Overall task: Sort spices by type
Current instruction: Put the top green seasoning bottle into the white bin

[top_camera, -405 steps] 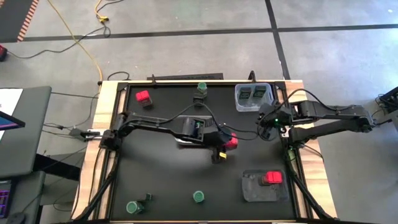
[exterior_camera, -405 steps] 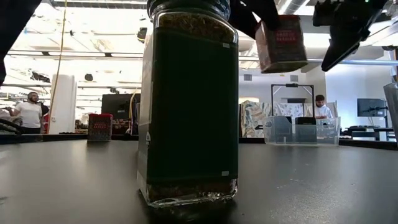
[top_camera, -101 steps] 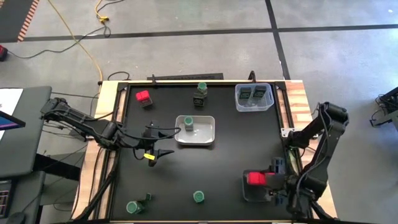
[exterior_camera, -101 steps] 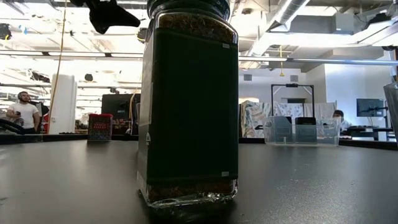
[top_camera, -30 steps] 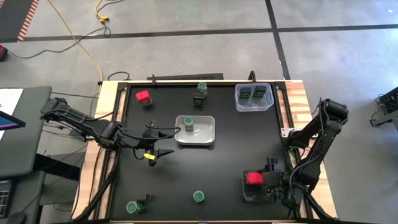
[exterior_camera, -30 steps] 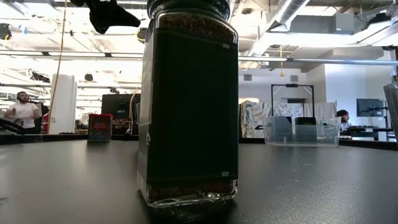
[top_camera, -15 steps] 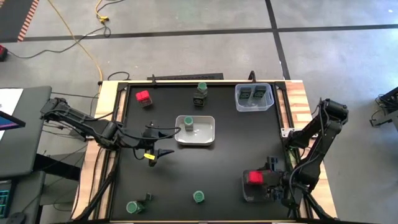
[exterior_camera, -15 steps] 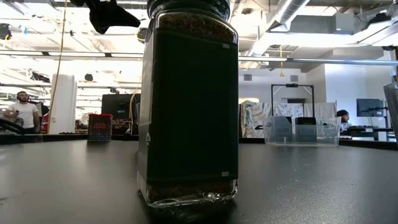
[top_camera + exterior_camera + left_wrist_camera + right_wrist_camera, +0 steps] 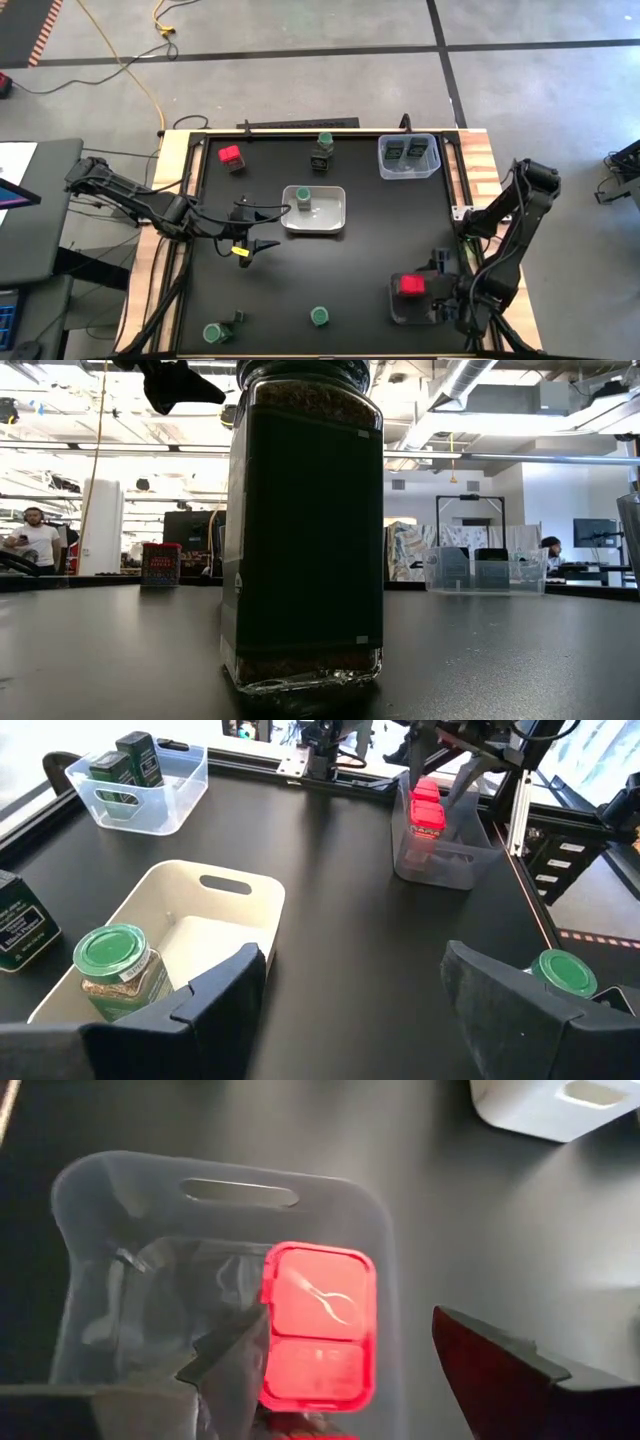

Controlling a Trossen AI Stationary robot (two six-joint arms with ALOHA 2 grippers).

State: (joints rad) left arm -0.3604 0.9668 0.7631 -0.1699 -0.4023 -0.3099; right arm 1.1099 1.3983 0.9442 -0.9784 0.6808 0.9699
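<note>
Red marks the spice box (image 9: 410,285) standing in the grey tray (image 9: 398,310) at the table's near right, high view; the right gripper (image 9: 446,290) sits just right of it, fingers spread and off the box. The step in hand appears to be the approach to grasp: come down open so a finger does not tip the box. A second earlier the box sat in the same place. The left gripper (image 9: 262,244) waits left of centre, beside the white tray (image 9: 335,212).

Low view: a tall dark jar (image 9: 305,530) fills the foreground, unchanged.

Left wrist view: spread fingers (image 9: 215,995) face the white tray holding a green-lidded jar (image 9: 115,970).

Right wrist view: open fingers (image 9: 235,1350) flank the red box from above.
</note>
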